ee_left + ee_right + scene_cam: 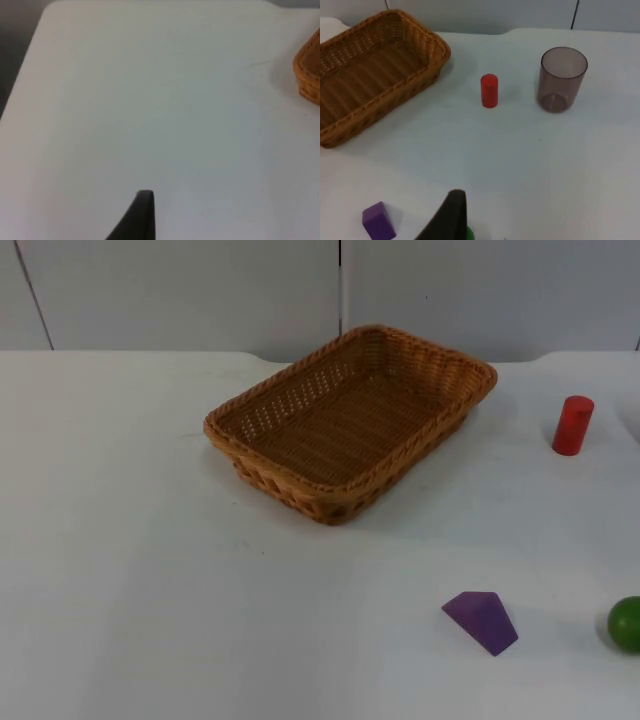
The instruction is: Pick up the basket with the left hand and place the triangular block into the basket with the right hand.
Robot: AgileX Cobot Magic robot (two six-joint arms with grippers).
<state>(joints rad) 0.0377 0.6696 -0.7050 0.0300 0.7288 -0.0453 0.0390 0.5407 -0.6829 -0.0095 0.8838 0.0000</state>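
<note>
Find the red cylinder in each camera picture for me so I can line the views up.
Top view: the red cylinder stands upright near the right edge, right of the basket.
Left wrist view: not in it; one corner of the basket is.
Right wrist view: the cylinder stands between the basket and a clear cup.
Shared landmark: the basket.

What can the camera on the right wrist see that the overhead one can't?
The right wrist view alone takes in a clear brownish cup standing to the right of the red cylinder. The top view alone takes in the whole wicker basket, all four sides. Both share the basket, the red cylinder, the purple triangular block, the green ball and the white table.
</note>
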